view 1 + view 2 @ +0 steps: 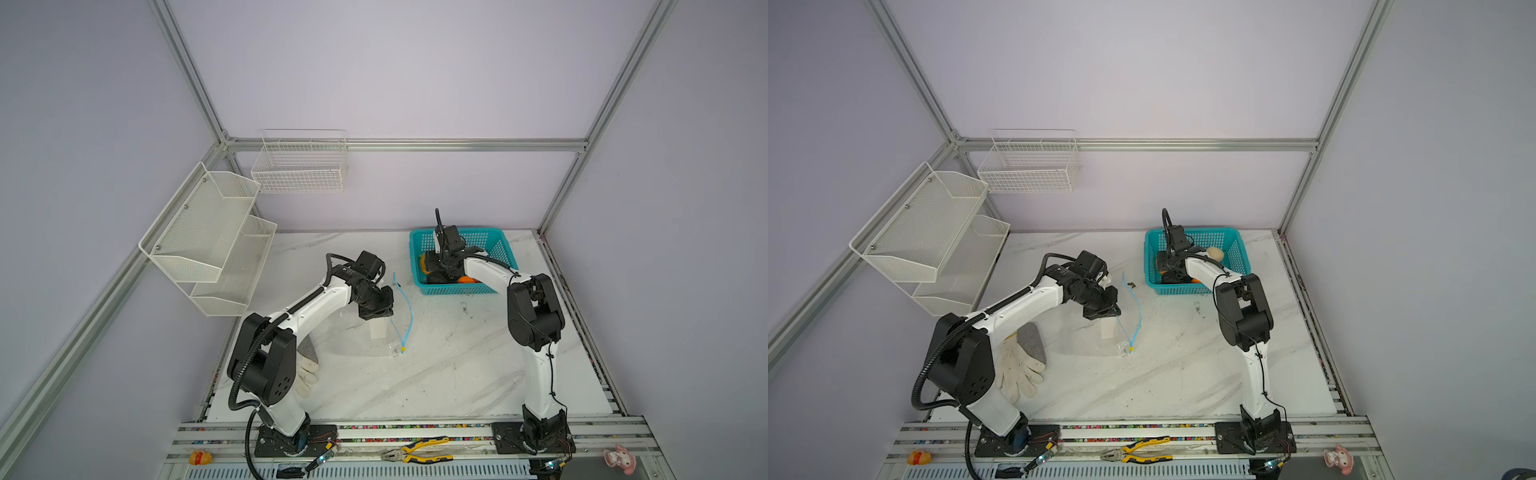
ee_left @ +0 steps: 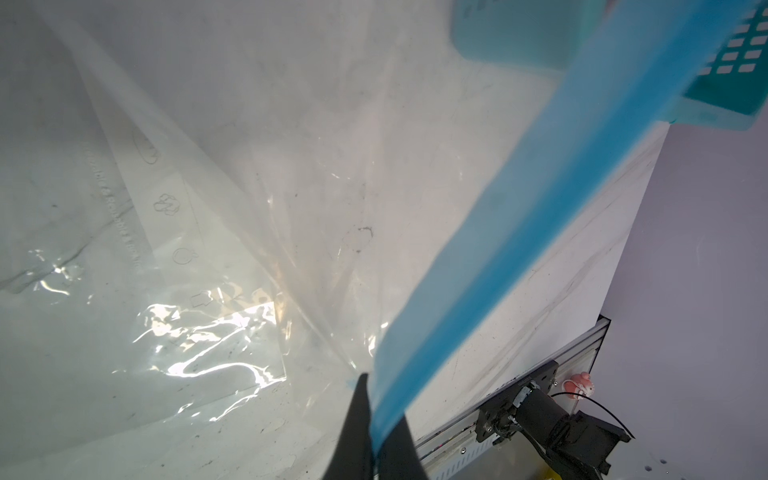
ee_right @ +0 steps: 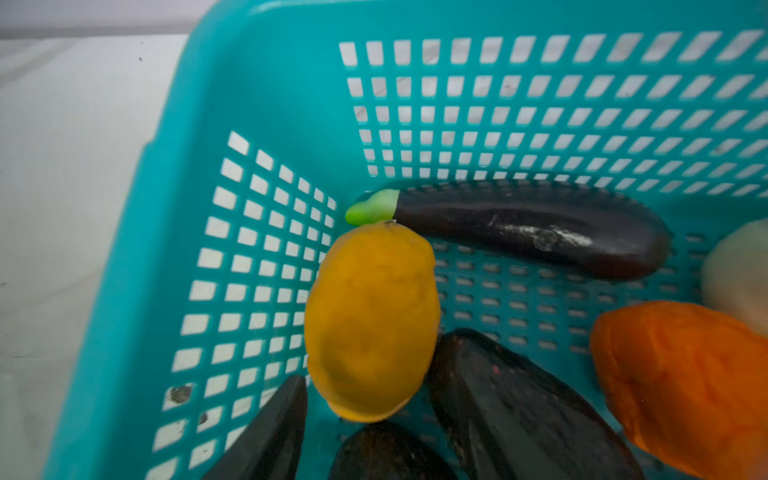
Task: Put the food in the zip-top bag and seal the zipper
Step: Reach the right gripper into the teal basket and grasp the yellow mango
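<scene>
The zip-top bag (image 1: 353,338) lies on the table (image 1: 415,386), a little left of the middle, and no food is in it yet. Its zipper (image 1: 410,316) is on the side that faces right. The left gripper (image 1: 380,313) has its jaws closed on one lip of the mouth. In the left wrist view the blue strip (image 2: 498,249) comes out from between the black fingers (image 2: 357,415). The two blue lips stand apart, so this grip probably serves to hold the mouth open towards the food. The slider tab (image 1: 402,350) sits at the near end, and the zipper is not sealed.

All the food that shows is in the teal basket (image 1: 457,289), far and to the right of the bag. The right gripper (image 3: 374,361) is lowered inside the basket with its jaws apart, one on each side of the yellow fruit (image 3: 372,291). It seems to hold nothing, and whether a jaw touches the fruit cannot be told. The eggplant (image 3: 540,232) lies against a basket wall, its green stem just beside the yellow fruit. An orange piece (image 3: 685,382) and a cream piece (image 3: 739,274) are near. The yellow fruit looks like the chosen one, since it lies between the jaws.
</scene>
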### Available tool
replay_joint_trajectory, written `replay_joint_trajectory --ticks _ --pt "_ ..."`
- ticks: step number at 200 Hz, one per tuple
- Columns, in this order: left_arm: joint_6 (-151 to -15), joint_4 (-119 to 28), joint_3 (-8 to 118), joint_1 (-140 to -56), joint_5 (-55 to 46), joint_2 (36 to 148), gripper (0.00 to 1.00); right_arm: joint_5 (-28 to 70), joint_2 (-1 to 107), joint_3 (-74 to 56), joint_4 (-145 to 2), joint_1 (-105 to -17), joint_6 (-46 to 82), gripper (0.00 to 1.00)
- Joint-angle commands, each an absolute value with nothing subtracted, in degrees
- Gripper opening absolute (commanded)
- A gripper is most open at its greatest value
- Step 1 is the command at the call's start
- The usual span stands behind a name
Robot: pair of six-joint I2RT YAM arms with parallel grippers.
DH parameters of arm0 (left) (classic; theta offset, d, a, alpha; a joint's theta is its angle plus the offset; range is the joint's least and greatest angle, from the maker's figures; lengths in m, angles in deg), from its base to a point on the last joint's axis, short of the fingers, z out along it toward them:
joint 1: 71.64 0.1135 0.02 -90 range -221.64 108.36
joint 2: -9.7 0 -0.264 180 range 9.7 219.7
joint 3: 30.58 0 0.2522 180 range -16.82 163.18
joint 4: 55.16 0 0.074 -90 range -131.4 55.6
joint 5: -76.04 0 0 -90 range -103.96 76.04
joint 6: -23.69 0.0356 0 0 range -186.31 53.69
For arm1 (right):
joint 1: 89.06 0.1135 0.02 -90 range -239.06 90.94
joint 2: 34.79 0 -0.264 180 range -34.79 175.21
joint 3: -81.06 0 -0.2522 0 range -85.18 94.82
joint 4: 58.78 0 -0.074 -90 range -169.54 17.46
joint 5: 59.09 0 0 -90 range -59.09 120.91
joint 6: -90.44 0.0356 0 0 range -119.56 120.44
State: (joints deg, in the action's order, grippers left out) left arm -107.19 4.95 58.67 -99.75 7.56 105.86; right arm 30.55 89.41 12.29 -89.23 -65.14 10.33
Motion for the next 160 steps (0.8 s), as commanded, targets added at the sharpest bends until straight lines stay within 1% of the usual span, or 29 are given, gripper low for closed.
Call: replay_joint_trajectory --ticks 1,7,10,23,25,28,77,160 --pt "-106.2 5.0 64.2 -99.3 8.9 105.6 0.00 28.6 91.6 15.4 -89.0 -65.6 10.4 0.66" --pt "-106.3 4.9 64.2 -99.3 8.9 105.4 0.00 28.4 92.2 15.8 -88.7 -65.7 10.6 0.68" --pt "-106.3 5.0 64.1 -99.3 8.9 105.4 0.00 28.3 92.5 16.0 -88.5 -65.7 10.8 0.71" --pt "-106.3 5.0 64.0 -99.3 8.9 105.3 0.00 28.0 93.9 17.3 -88.4 -65.7 11.2 0.73" --pt "-106.3 5.0 64.0 -99.3 8.9 105.3 0.00 27.9 94.1 17.4 -88.3 -65.7 11.2 0.76" --pt "-106.3 5.0 64.0 -99.3 8.9 105.3 0.00 27.9 94.4 17.6 -88.3 -65.7 11.3 0.78" --pt "-106.3 4.9 63.7 -99.3 8.6 105.0 0.00 27.5 98.6 20.4 -87.6 -65.9 12.5 0.79" --pt "-106.3 5.0 63.6 -99.3 8.7 104.8 0.00 27.5 96.6 19.3 -86.0 -65.9 13.0 0.61"
